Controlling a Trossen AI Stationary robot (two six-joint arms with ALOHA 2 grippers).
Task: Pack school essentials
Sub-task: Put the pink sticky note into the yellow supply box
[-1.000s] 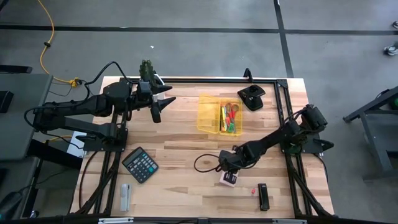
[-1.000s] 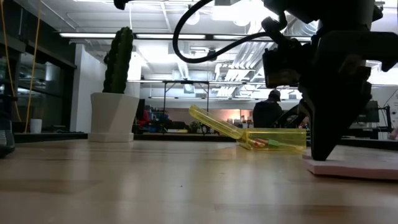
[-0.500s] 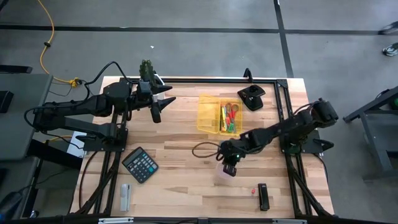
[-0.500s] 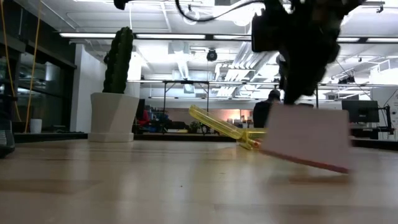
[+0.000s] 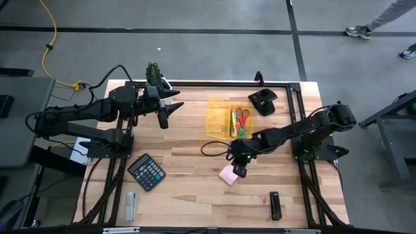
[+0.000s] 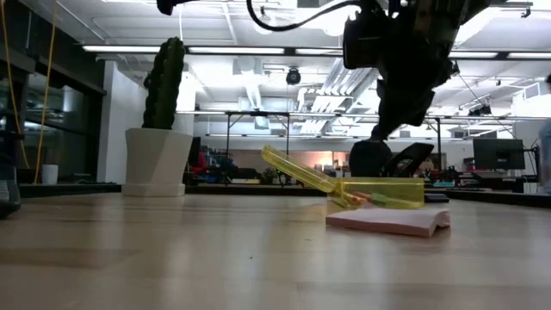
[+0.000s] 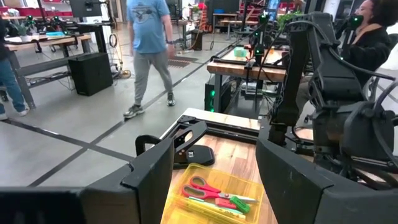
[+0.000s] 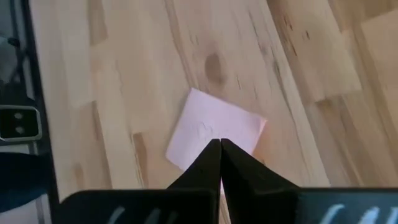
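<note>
Dropped from the right gripper (image 5: 239, 170), the pad (image 5: 228, 175) now lies flat just beneath its closed, empty fingers; left gripper (image 5: 164, 114) waits wide, far off.

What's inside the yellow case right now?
Inside the yellow case: red-handled scissors and a few thin green, yellow and orange items beside them. Anything beneath them is covered. The pink sticky-note pad lies outside, on the table.

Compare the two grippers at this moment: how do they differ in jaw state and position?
The left gripper is open, while the right gripper is shut. The left one waits at the table's far left, near the cactus; the right one hangs mid-table just above the pink sticky-note pad, which lies flat on the wood. Shared: both are dark two-finger grippers, and neither holds anything.
</note>
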